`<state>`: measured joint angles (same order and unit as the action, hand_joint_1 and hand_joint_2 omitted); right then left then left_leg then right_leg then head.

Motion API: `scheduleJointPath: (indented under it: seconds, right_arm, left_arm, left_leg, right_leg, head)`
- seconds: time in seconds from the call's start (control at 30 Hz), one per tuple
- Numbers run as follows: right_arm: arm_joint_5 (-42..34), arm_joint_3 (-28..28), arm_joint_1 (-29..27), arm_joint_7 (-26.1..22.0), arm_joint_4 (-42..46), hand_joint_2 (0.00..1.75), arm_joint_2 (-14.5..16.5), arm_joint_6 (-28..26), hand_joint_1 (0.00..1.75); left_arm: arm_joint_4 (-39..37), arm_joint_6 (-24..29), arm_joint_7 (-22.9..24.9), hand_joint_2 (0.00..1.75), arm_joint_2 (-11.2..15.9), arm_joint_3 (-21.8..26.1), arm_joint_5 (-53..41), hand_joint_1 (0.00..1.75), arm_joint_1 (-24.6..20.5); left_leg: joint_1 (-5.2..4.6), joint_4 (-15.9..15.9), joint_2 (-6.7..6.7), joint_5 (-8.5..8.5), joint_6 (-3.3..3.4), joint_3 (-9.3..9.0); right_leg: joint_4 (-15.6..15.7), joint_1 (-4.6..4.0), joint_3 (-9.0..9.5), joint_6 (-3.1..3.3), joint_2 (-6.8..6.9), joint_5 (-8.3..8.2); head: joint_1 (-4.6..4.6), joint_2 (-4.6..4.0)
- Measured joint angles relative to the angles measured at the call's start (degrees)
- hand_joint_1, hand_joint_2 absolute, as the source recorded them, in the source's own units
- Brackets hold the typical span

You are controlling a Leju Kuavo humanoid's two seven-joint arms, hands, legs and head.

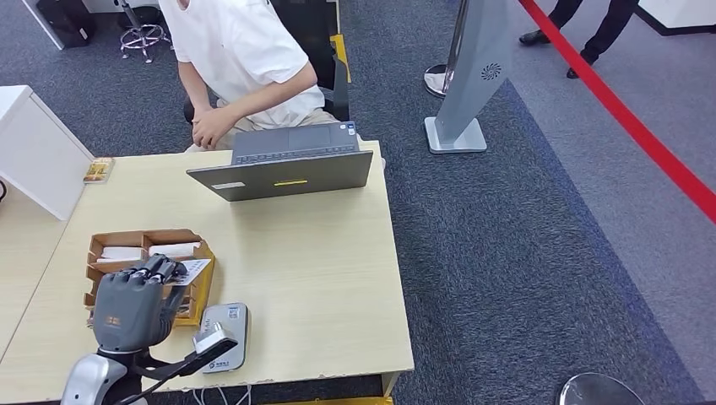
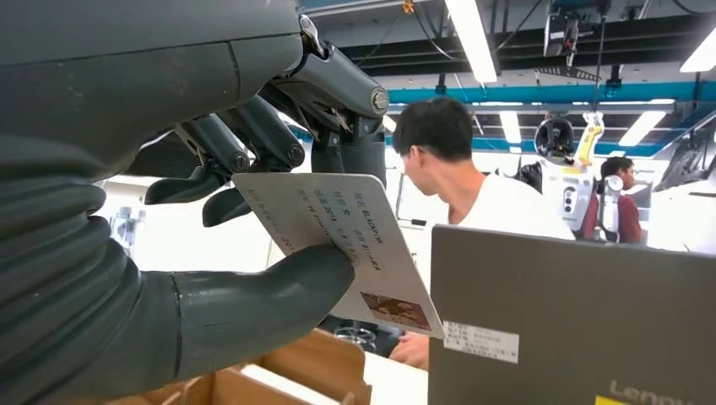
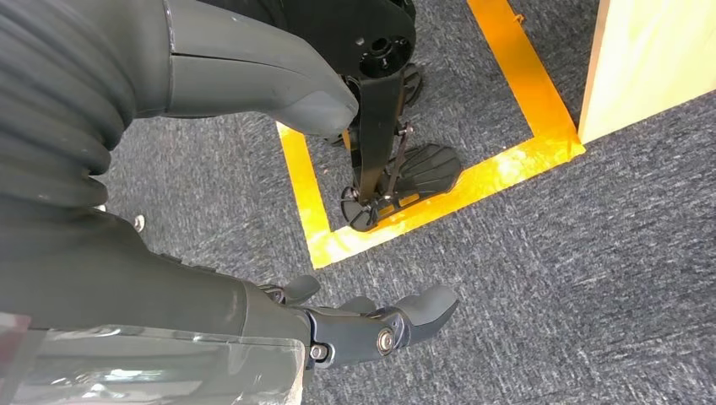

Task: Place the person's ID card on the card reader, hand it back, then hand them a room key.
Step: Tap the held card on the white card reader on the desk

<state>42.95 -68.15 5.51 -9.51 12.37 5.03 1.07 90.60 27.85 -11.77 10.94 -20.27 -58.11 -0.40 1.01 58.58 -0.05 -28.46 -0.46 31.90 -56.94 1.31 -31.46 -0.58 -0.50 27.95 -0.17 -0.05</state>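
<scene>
Pinching the ID card (image 2: 338, 245) between thumb and fingers, the left hand (image 1: 131, 308) holds it above the cardboard organizer (image 1: 110, 245), near the card reader (image 1: 225, 336). The card is white, with printed lines and a small photo. A laptop (image 1: 287, 173) stands between card and seated person (image 1: 241, 59). The right hand (image 3: 338, 325) hangs over carpet, fingers loosely spread, holding nothing.

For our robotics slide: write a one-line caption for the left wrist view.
Robot's left hand pinches an ID card above a wooden organiser, facing a seated person.

"Lenovo" on the laptop (image 2: 574, 321) lid
</scene>
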Motion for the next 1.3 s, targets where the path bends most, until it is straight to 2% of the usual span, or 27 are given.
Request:
scheduleJointPath:
  seconds: [0.63,1.3]
  right_arm:
    - [0.1,-0.3,-0.1,0.4,0.0,1.75,0.0,0.0,0.0]
    - [0.3,-0.4,-0.2,0.5,0.0,1.75,0.0,0.0,0.0]
  left_arm:
    - [-3.9,-1.0,1.6,1.75,-1.1,-0.4,-1.1,1.75,5.0]
    - [-8.0,-1.1,4.1,1.75,-1.3,-3.2,-0.8,1.75,6.7]
  left_leg:
    - [0.0,0.0,0.0,-0.02,-0.02,0.0]
    - [0.0,0.0,-0.01,-0.02,-0.02,0.0]
  right_leg:
    - [0.0,0.0,0.0,-0.01,0.0,0.01]
    - [0.0,0.0,0.0,-0.01,0.01,0.01]
  head:
    - [-0.01,-0.01]
    - [0.0,0.0]
